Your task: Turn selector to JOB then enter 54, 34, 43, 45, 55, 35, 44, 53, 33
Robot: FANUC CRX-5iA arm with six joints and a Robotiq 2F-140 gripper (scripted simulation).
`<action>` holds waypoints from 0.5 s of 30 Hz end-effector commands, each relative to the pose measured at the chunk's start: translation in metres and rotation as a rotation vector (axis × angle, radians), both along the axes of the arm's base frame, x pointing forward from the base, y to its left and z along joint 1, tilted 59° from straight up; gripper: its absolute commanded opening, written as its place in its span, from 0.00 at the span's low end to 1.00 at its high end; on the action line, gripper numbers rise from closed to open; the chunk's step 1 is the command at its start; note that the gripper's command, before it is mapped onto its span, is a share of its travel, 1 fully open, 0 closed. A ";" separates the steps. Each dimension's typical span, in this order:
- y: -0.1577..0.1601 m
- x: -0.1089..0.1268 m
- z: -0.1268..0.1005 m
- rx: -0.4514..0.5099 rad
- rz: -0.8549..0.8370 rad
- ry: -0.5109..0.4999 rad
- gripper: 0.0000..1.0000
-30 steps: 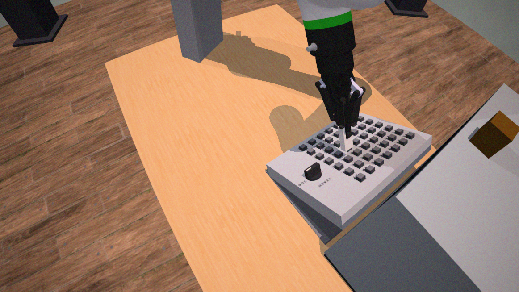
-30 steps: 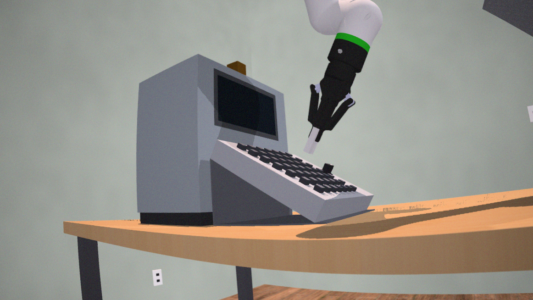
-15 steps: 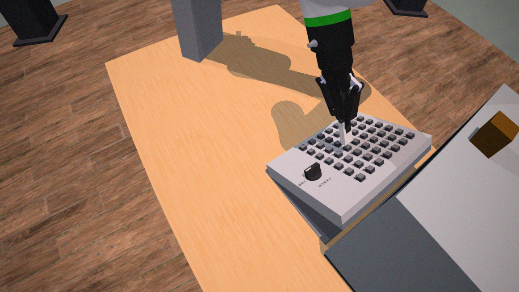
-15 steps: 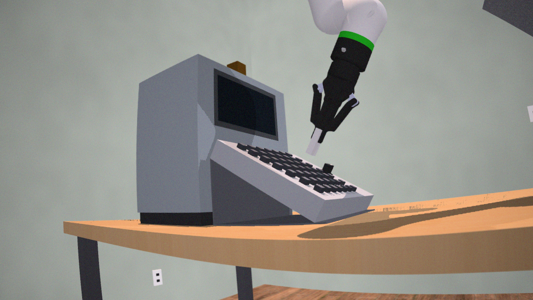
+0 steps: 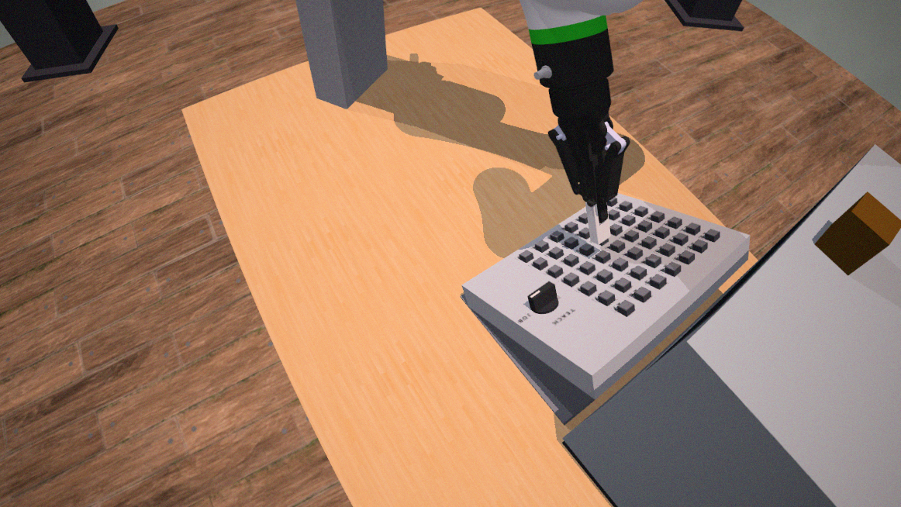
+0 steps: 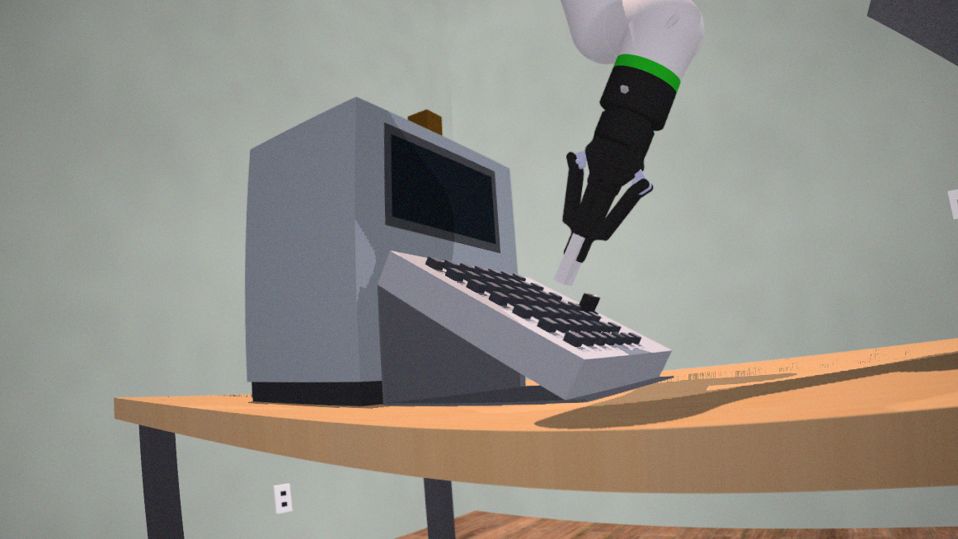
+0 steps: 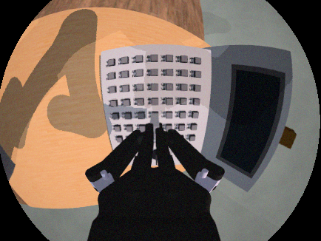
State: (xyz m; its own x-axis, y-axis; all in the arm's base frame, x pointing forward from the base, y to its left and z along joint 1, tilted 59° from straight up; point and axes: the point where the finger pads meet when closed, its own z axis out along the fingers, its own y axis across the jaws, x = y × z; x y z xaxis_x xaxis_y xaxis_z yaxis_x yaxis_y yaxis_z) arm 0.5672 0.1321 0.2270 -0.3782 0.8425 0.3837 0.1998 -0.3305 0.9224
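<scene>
The grey sloping keypad panel (image 5: 605, 343) (image 6: 469, 314) (image 7: 109, 108) carries a grid of dark square keys, and no key is lit. The black selector knob (image 5: 543, 297) (image 6: 589, 301) sits on the panel's near edge, between the printed words JOB and TEACH; I cannot tell from here which way it points. My gripper (image 5: 599, 217) (image 6: 584, 249) (image 7: 154, 120) is shut. A thin white probe (image 5: 593, 231) (image 6: 568, 267) (image 7: 154, 119) sticks out past its fingertips. The probe tip hovers a little above the keys in the far-left middle of the grid, not touching any.
The keypad belongs to a grey machine cabinet (image 5: 788, 352) (image 6: 301, 254) with a dark screen (image 6: 442, 194) (image 7: 248, 120) and a brown block (image 5: 860, 232) (image 6: 424, 120) on top. It stands on a wooden table (image 5: 327, 251) (image 6: 469, 435). A grey column (image 5: 343, 43) hangs above the table's far end.
</scene>
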 end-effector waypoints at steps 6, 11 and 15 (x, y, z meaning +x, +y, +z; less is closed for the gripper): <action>0.005 0.011 0.000 0.000 -0.001 -0.001 0.00; 0.007 0.015 0.000 0.000 -0.001 -0.001 0.00; 0.008 0.018 0.000 0.000 -0.001 -0.001 0.00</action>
